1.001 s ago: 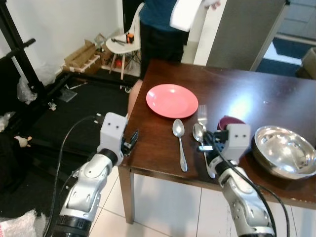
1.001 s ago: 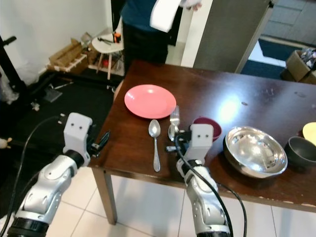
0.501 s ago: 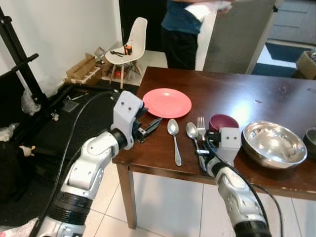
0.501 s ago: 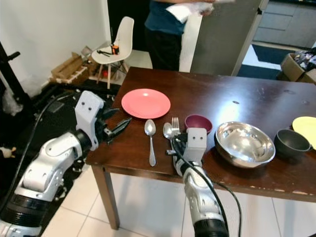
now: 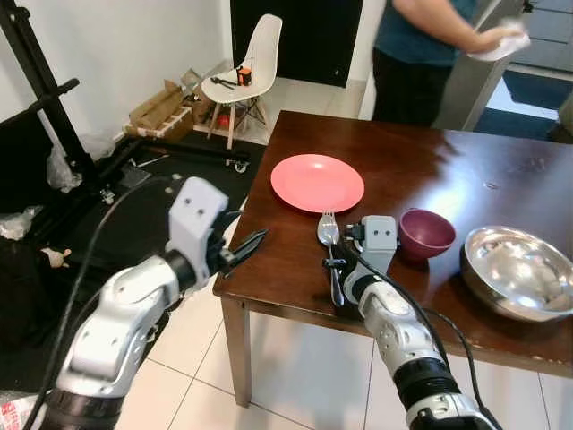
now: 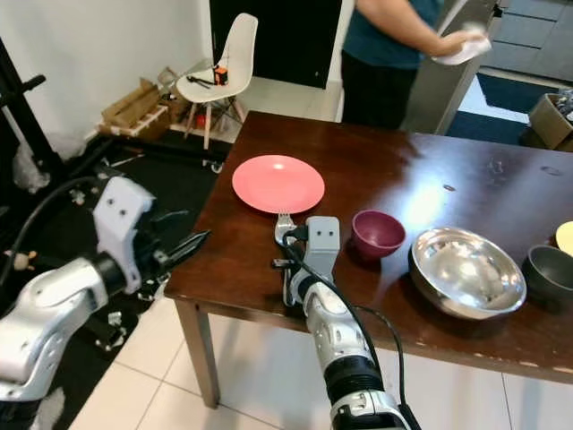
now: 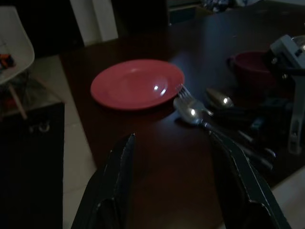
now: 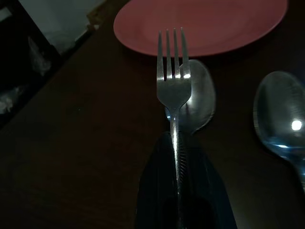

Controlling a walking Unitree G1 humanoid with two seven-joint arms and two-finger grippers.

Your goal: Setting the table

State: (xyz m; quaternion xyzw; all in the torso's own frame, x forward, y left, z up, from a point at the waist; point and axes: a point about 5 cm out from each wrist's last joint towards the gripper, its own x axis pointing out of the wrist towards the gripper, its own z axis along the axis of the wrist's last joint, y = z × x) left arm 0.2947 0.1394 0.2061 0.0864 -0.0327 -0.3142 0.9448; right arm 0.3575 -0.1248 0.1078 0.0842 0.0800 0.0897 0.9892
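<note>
A pink plate (image 5: 317,182) lies on the dark wooden table (image 5: 421,170) near its left end. My right gripper (image 5: 333,266) is shut on the handle of a silver fork (image 8: 173,81), whose tines point at the plate. The fork is held just over a spoon (image 8: 196,105) lying on the table, and a second spoon (image 8: 281,114) lies beside it. My left gripper (image 5: 240,247) is open with nothing in it, level with the table's left edge, its fingertips reaching over it. In the left wrist view its fingers (image 7: 121,176) frame the plate (image 7: 137,84) and the cutlery.
A maroon bowl (image 5: 426,233) stands right of the fork, then a large steel bowl (image 5: 517,273) and a dark bowl (image 6: 548,269). A person (image 5: 428,54) stands at the table's far side holding a cloth. A white chair (image 5: 246,72) and boxes sit at the back left.
The camera has shifted. My right gripper has carried the fork left, from beside the maroon bowl to over the left spoon. My left gripper has drawn back towards the table's edge.
</note>
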